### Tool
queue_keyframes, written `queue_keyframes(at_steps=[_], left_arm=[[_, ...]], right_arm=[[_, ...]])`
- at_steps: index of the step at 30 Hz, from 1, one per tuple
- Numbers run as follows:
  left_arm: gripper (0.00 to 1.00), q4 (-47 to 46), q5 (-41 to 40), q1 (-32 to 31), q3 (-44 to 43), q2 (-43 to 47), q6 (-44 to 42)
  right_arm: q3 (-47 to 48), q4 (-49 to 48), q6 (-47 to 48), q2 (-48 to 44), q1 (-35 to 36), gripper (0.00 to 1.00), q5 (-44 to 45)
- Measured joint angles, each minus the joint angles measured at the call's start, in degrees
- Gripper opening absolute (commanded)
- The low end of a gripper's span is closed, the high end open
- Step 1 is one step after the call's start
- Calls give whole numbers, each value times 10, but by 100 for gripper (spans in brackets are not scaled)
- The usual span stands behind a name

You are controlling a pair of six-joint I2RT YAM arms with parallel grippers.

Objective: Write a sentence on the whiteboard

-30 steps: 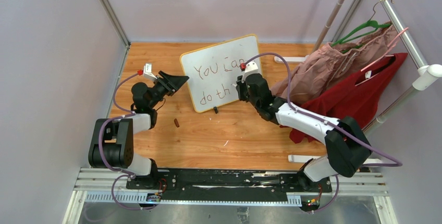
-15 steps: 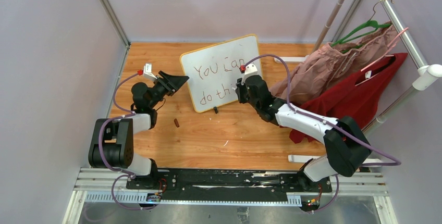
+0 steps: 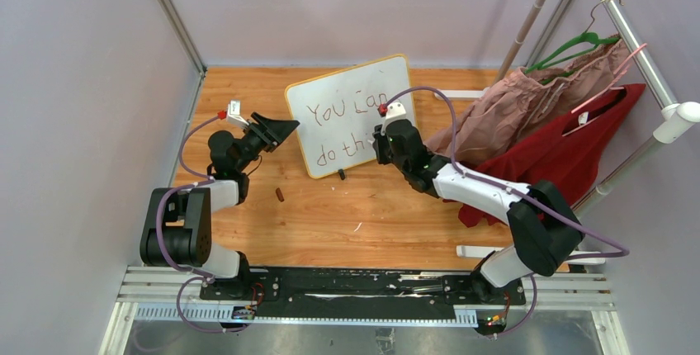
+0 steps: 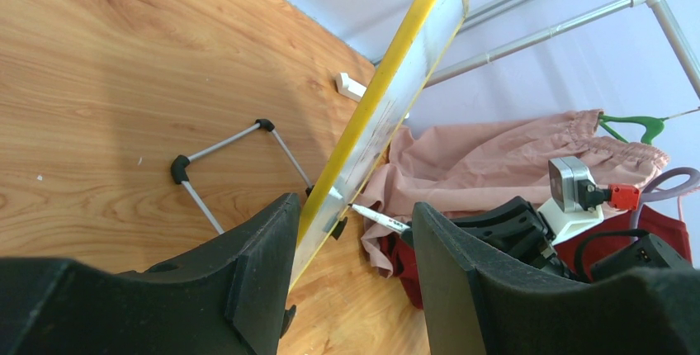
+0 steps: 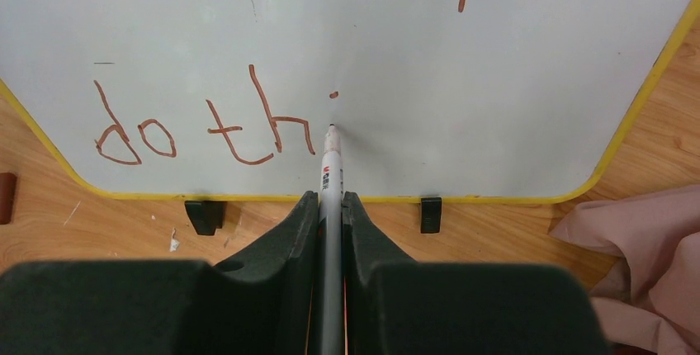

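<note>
The whiteboard (image 3: 351, 95) with a yellow frame stands tilted at the table's back middle. The sentence (image 3: 338, 128) reads "You can" above "do th". In the right wrist view "do th" (image 5: 206, 128) is followed by a small dot. My right gripper (image 3: 381, 142) (image 5: 330, 206) is shut on a grey marker (image 5: 332, 175), its tip on the board (image 5: 512, 66) just below that dot. My left gripper (image 3: 281, 128) (image 4: 355, 206) is open and straddles the board's left edge (image 4: 388, 99); the marker (image 4: 380, 220) shows beyond it.
A brown cap (image 3: 281, 195) lies on the wooden table left of centre. A clothes rack on the right carries a pink garment (image 3: 528, 103) and a red one (image 3: 569, 157). The rack's white foot (image 3: 483, 250) lies at front right. The board's wire stand (image 4: 227, 136) is behind it.
My right gripper has shifted slightly down with the marker at the lower line of writing. The left arm and the board have not moved.
</note>
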State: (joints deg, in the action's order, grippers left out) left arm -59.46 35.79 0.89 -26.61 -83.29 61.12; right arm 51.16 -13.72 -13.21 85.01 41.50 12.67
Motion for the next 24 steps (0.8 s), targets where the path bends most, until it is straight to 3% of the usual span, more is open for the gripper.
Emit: queue_keyframes(at_steps=[24], left_arm=[[58,0,0,0,0,0,0]], right_arm=[[5,1,-2,7,0,0,6]])
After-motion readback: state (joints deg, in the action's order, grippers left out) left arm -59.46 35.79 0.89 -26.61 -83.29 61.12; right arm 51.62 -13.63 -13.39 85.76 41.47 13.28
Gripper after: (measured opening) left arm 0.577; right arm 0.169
